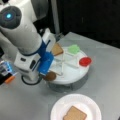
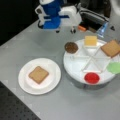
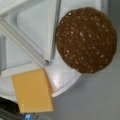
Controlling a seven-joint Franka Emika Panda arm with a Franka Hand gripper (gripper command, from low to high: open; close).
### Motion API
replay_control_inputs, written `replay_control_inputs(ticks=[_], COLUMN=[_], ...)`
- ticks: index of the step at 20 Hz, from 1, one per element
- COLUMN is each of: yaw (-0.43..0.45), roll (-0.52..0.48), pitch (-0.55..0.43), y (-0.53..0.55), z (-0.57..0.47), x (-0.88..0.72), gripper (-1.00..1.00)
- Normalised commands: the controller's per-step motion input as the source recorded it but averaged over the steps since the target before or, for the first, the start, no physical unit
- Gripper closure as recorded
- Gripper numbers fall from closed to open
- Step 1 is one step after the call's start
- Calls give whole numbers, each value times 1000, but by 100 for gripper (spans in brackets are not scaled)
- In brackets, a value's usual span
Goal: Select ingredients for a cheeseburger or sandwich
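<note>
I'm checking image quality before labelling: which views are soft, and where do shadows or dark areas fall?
Both front views are soft, edges smeared; the tray casts a dark shadow on the grey table below its rim, and the background is nearly black. The wrist view is sharper up close: the patty shows its speckles, the cheese is evenly lit, without glare.
</note>
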Motion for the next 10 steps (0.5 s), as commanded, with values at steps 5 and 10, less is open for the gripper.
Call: replay_control_inputs(ticks=[5,10], yaw=[32,-6], roll=[469,474], pitch=[217,251], y=[-360,-247], z=[-140,16], x=[382,296], gripper=[-100,-100])
